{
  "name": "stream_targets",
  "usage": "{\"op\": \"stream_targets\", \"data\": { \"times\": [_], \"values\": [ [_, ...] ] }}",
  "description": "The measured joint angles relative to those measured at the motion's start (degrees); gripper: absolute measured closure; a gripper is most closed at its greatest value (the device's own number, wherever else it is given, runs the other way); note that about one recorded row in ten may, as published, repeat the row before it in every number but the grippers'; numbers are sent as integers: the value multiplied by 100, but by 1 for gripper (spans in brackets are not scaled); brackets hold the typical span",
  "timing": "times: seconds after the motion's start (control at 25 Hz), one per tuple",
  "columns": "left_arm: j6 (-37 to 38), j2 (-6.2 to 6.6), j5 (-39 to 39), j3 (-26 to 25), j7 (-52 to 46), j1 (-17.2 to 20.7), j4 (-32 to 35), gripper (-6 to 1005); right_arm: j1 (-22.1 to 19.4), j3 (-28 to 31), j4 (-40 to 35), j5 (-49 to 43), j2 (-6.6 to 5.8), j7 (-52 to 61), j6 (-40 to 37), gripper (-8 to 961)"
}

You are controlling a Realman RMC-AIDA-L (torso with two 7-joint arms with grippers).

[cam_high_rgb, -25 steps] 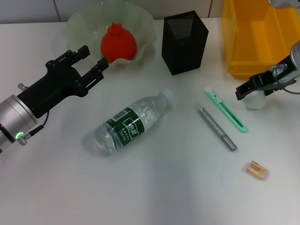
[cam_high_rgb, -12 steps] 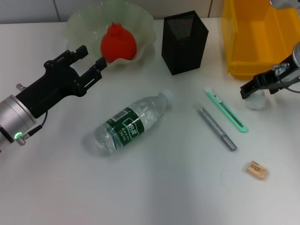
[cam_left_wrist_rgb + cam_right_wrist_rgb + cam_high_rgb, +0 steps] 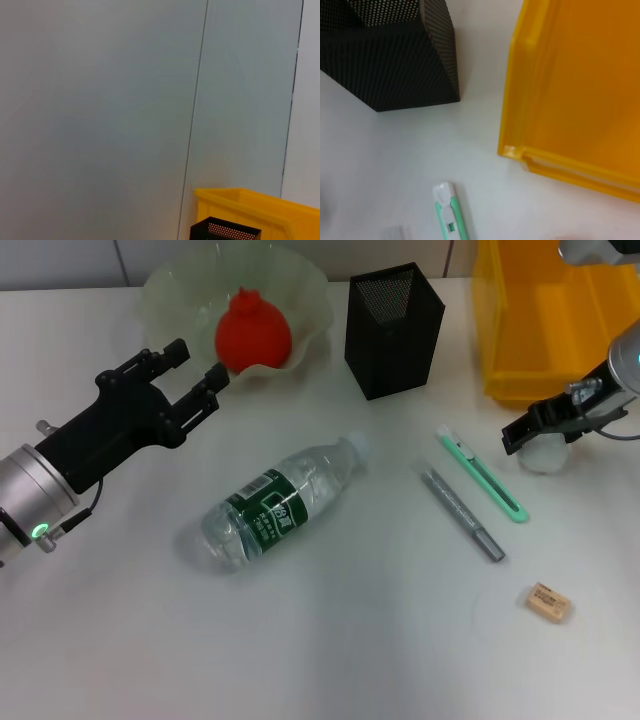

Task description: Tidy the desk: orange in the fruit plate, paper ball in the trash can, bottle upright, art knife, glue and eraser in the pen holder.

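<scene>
The orange [image 3: 253, 332] lies in the translucent fruit plate [image 3: 300, 280] at the back left. My left gripper [image 3: 198, 362] hovers open just in front of the plate, holding nothing. The bottle [image 3: 280, 502] lies on its side mid-table. The green art knife [image 3: 482, 475] [image 3: 451, 215] and the grey glue stick [image 3: 462, 512] lie side by side right of it, and the eraser [image 3: 549, 602] is nearer the front. My right gripper [image 3: 535, 430] sits over the white paper ball [image 3: 546, 455], just in front of the yellow trash can [image 3: 560, 320]. The black mesh pen holder [image 3: 393, 328] stands at the back.
The right wrist view shows the pen holder [image 3: 390, 60] and the yellow trash can's corner [image 3: 580, 90] close together, with a strip of table between them. The left wrist view shows mostly wall, with the trash can's rim [image 3: 250, 200] low in the picture.
My right gripper drifted slightly right, then came back left over the paper ball, which stayed in place. The left arm has barely moved.
</scene>
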Motion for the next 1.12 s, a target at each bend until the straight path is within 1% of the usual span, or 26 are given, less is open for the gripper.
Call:
{"op": "stream_targets", "data": {
  "times": [0.4, 0.6, 0.76, 0.8, 0.84, 0.88, 0.92, 0.96, 1.04, 1.12],
  "values": [
    [4, -1, 0, -2, -32, -4, 0, 397, 16, 0, 94, -1, -10, -15, 13, 174],
    [2, 0, 0, -24, -34, 5, 1, 397, -30, 11, -154, 73, -9, -52, -80, 272],
    [3, 0, 0, -32, -34, 8, 0, 397, -264, 61, -917, 683, 4, -347, -389, 350],
    [28, 11, 0, -38, -36, 21, 1, 397, -389, 61, -1212, 926, 4, -398, -432, 369],
    [28, 11, 0, -38, -36, 21, 1, 397, -628, 60, -1804, 1282, 4, -446, -465, 389],
    [35, 10, 0, -38, -37, 34, 1, 397, -628, 60, -1804, 1282, 4, -446, -465, 474],
    [35, 10, 0, -38, -37, 34, 1, 397, -850, 57, -2406, 1441, 8, -446, -365, 560],
    [35, 10, 0, -38, -37, 34, 1, 397, -850, 57, -2406, 1441, 8, -446, -365, 567],
    [33, -10, 1, -37, -37, 48, 0, 396, -1009, 62, -2854, 1464, 15, -418, -194, 580],
    [28, -15, -1, -38, -37, 49, 1, 396, -1121, 61, -3140, 1458, 20, -404, 40, 593]
  ]
}}
